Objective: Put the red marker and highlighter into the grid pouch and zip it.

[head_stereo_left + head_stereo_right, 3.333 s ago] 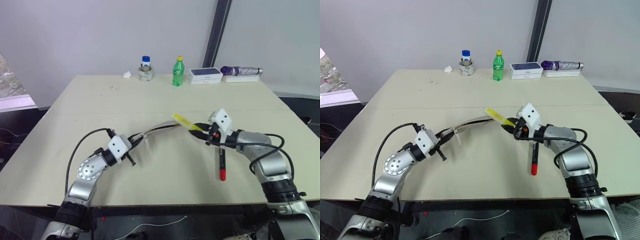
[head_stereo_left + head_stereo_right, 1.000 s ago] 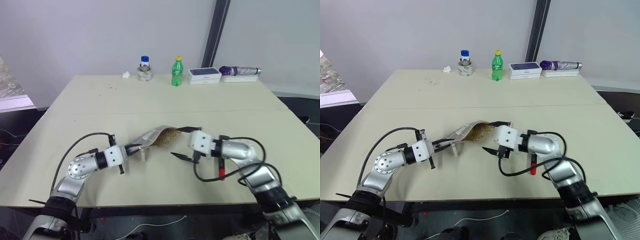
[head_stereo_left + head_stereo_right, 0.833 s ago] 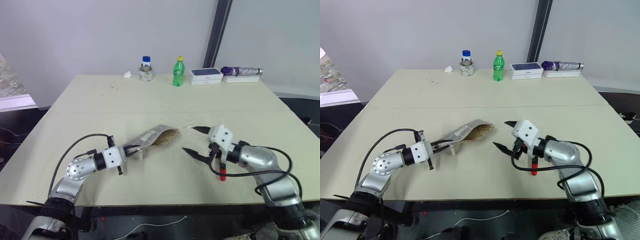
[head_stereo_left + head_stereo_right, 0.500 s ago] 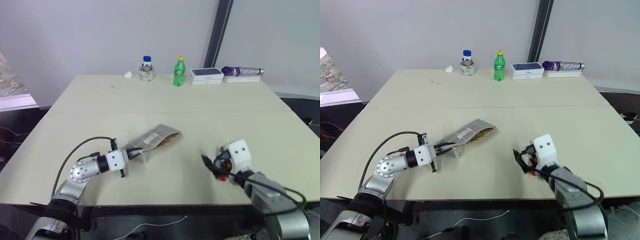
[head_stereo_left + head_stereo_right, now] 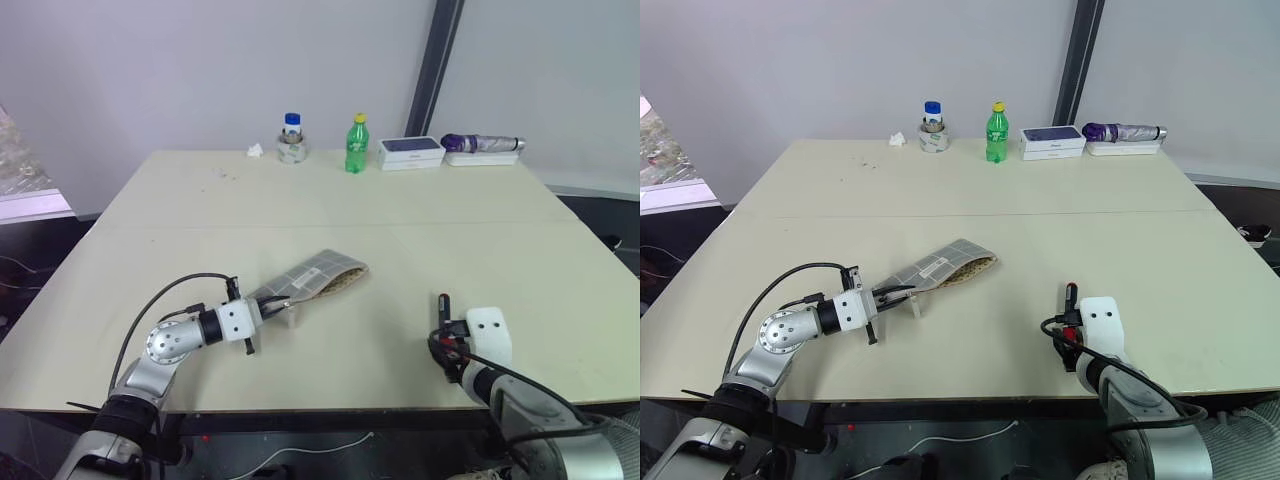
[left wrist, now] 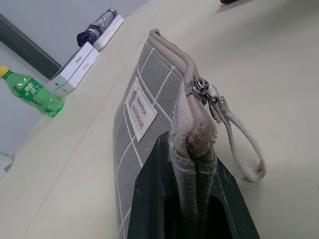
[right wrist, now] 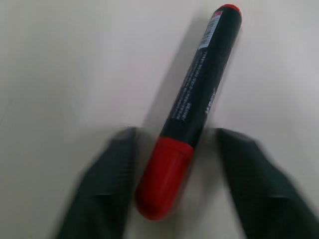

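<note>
- On the table (image 5: 200,200), my left pincer (image 6: 192,199) is clamped on the grid pouch (image 5: 315,278) end.
- My right pincer (image 7: 172,164) stands open astride the red marker (image 7: 192,107) lying flat near the front edge.

Left hand (image 5: 883,296) holds grid pouch (image 5: 943,264); red marker (image 5: 1070,300) by right hand (image 5: 1065,335).

1. Grid pouch (image 6: 149,114): grey cloth with a white grid; small white label with dark lettering; beige zip edge, silver slider, pale off-white pull loop;
2. Red marker (image 7: 192,107): black barrel with small white print, red cap, red tip at the far end;
3. Table (image 5: 330,210): plain pale cream;
4. Bottle (image 5: 356,144): green with a yellow cap;
5. Box (image 5: 411,151): white with a dark blue top;
6. Wall behind: pale grey, crossed by a dark post.
</note>
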### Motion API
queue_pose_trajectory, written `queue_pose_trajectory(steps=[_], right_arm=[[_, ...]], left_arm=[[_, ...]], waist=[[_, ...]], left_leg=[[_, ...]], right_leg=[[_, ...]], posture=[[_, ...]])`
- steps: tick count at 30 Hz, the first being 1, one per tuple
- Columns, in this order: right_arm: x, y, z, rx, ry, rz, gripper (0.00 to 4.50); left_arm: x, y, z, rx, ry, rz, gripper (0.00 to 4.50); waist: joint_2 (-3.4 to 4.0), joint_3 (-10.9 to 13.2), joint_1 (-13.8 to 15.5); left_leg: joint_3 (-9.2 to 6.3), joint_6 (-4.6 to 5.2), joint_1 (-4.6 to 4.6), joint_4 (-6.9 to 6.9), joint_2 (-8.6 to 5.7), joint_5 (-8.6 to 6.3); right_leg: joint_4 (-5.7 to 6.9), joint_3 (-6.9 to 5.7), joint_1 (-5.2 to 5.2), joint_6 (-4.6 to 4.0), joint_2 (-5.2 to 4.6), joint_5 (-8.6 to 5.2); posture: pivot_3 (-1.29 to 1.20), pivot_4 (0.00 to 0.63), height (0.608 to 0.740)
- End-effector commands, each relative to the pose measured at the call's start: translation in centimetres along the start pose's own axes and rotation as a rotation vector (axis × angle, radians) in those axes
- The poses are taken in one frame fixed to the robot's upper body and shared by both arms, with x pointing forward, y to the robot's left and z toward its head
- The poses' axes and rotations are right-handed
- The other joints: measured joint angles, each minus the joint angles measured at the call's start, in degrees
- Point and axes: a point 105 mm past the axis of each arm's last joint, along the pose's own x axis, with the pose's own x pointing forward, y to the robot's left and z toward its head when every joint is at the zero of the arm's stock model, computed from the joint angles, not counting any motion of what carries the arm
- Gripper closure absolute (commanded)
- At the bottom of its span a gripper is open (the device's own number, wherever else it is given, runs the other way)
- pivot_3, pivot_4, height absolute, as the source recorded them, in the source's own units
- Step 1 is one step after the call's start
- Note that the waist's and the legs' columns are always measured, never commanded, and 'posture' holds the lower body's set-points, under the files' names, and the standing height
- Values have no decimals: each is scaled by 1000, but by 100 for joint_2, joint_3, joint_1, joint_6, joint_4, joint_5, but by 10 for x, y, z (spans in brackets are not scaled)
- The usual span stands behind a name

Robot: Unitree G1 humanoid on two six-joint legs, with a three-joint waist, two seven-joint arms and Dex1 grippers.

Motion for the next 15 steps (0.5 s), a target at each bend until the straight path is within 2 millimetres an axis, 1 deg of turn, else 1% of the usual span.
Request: queue_pose_trajectory(steps=[1, 2, 3, 4, 5, 6, 7, 8, 10, 11, 13, 15], right_arm=[[1, -3, 12, -8, -41, -1, 4053], [2, 0, 21, -34, -87, 21, 4167], [0, 6, 33, -134, -144, 63, 4167], [-2, 14, 43, -230, -200, 105, 4167], [-5, 27, 51, -295, -260, 182, 4167], [-8, 36, 55, -333, -294, 242, 4167], [-10, 40, 58, -349, -322, 273, 4167], [-12, 45, 60, -380, -347, 313, 4167], [-13, 49, 55, -449, -343, 368, 4167], [-12, 50, 51, -495, -338, 386, 4167], [-7, 50, 43, -517, -299, 408, 4167], [-5, 56, 43, -564, -315, 445, 4167]], left_arm=[[2, 4, 7, 37, -24, 8, 4500], [2, 4, 7, 37, -24, 8, 4500], [3, 4, 7, 37, -24, 9, 4500], [3, 3, 7, 37, -25, 10, 4500], [3, 4, 7, 37, -25, 12, 4500], [3, 3, 7, 36, -26, 13, 4500], [3, 3, 7, 36, -26, 13, 4500], [3, 3, 7, 37, -27, 14, 4500], [4, 3, 8, 36, -29, 16, 4500], [5, 3, 8, 38, -31, 14, 4500], [6, 4, 10, 39, -36, 14, 4500], [8, 5, 13, 44, -43, 14, 4500]], waist=[[0, 0, -5], [0, 0, -4], [2, 1, -3], [4, 3, -5], [4, 3, -6], [3, 2, -10], [3, 2, -14], [2, 2, -13], [2, 2, -8], [1, 2, -2], [-2, 1, 0], [-2, 1, -2]], left_leg=[[0, 0, 0, 0, 0, 0], [0, 0, 0, 0, 0, 0], [0, 0, 0, 0, -1, 0], [1, 0, -1, 1, -1, 0], [2, 1, -1, 1, -4, 0], [2, 2, -1, 2, -4, -1], [1, 2, -1, 1, -5, -1], [1, 2, 0, -1, -5, -1], [0, 2, -1, -1, -4, -1], [1, 2, -1, 0, -3, -1], [0, 3, -1, 6, -3, -2], [0, 3, 0, 8, -3, -2]], right_leg=[[0, 0, -1, 0, 0, 0], [0, 0, -1, 0, 0, 0], [0, 0, -1, 0, 0, 0], [0, 1, -1, 0, 0, 0], [0, 3, -2, 0, -2, 0], [-1, 2, -1, 1, -1, 0], [-1, 1, -2, 1, 2, 0], [-1, 1, -2, 1, 5, -1], [-1, -1, -2, 0, 6, -1], [-1, 0, 0, 1, 2, -1], [-3, -1, 5, 2, -1, -1], [-2, -2, 7, 1, 0, -1]], posture=[[0, 150, 740], [0, 150, 740], [0, 150, 740], [0, 150, 740], [0, 150, 740], [0, 150, 740], [0, 150, 740], [0, 150, 740], [0, 150, 740], [0, 150, 740], [0, 150, 740], [0, 150, 740]])
